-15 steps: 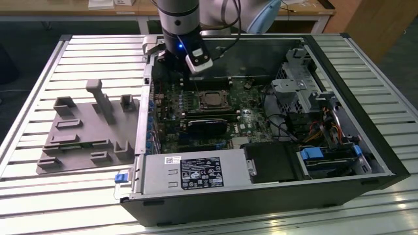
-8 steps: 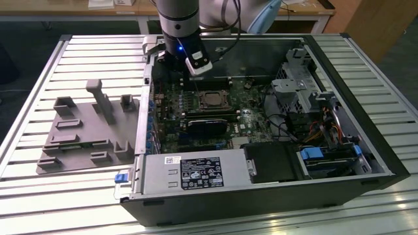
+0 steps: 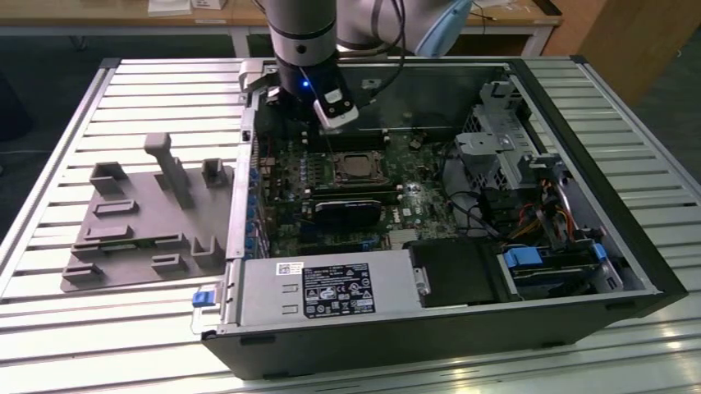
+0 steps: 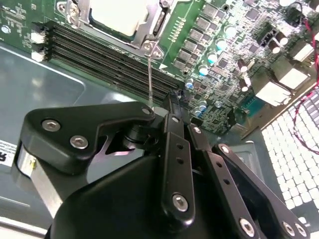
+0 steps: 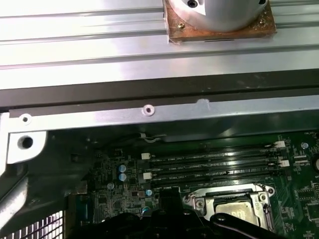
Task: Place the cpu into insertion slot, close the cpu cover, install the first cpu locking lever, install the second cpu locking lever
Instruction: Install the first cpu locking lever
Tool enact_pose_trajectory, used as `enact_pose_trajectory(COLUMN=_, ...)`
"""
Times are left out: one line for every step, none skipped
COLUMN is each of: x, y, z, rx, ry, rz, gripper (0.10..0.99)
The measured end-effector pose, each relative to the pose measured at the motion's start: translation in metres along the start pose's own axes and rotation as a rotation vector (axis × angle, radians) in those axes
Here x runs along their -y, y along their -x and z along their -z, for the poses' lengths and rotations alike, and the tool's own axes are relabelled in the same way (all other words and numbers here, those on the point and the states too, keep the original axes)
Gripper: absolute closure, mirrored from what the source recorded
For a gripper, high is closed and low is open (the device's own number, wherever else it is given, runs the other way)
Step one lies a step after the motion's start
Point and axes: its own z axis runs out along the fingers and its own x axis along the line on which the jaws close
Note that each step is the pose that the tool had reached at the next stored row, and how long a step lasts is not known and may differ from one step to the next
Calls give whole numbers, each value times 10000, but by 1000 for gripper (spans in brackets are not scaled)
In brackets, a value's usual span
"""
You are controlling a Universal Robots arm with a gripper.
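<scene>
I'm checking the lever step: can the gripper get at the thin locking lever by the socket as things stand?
Probably yes. The gripper sits close to the locking lever, which stands upright beside the memory slots, and nothing lies between them.

The gripper (image 4: 171,107) hung inside the computer case (image 3: 438,341), with the memory slots (image 4: 109,55) lying between it and the insertion slot (image 5: 197,203). The cpu (image 4: 112,15) sat in that slot under the cpu cover (image 4: 149,25), and a locking lever (image 4: 150,74) ran from the slot's corner across the memory slots, ending just beside the gripper. Outside the case, well off the gripper toward the exterior view's left, a tray (image 3: 121,238) lay on the table (image 3: 66,123).
</scene>
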Motion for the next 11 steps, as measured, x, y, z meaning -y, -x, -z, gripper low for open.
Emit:
enact_pose_trajectory(x=-1, y=18, z=-2, rx=0, ry=0, rz=-1, gripper=980)
enact_pose_trajectory(x=-3, y=38, z=-4, rx=-1, ry=0, rz=0, gripper=980)
enact_pose_trajectory(x=-5, y=58, z=-7, rx=-1, ry=0, rz=-1, gripper=980)
enact_pose_trajectory(x=-7, y=78, z=-8, rx=-2, ry=0, rz=-1, gripper=980)
enact_pose_trajectory(x=-9, y=101, z=-10, rx=-3, ry=-1, rz=-1, gripper=980)
enact_pose_trajectory(x=-11, y=124, z=-12, rx=-5, ry=0, rz=-1, gripper=980)
enact_pose_trajectory(x=-14, y=151, z=-14, rx=-8, ry=-1, rz=-2, gripper=980)
enact_pose_trajectory(x=-16, y=174, z=-16, rx=-11, ry=-2, rz=-3, gripper=980)
enact_pose_trajectory(x=-18, y=197, z=-17, rx=-14, ry=-1, rz=-4, gripper=980)
enact_pose_trajectory(x=-21, y=221, z=-19, rx=-18, ry=-2, rz=-5, gripper=980)
enact_pose_trajectory(x=-23, y=244, z=-20, rx=-23, ry=-3, rz=-6, gripper=980)
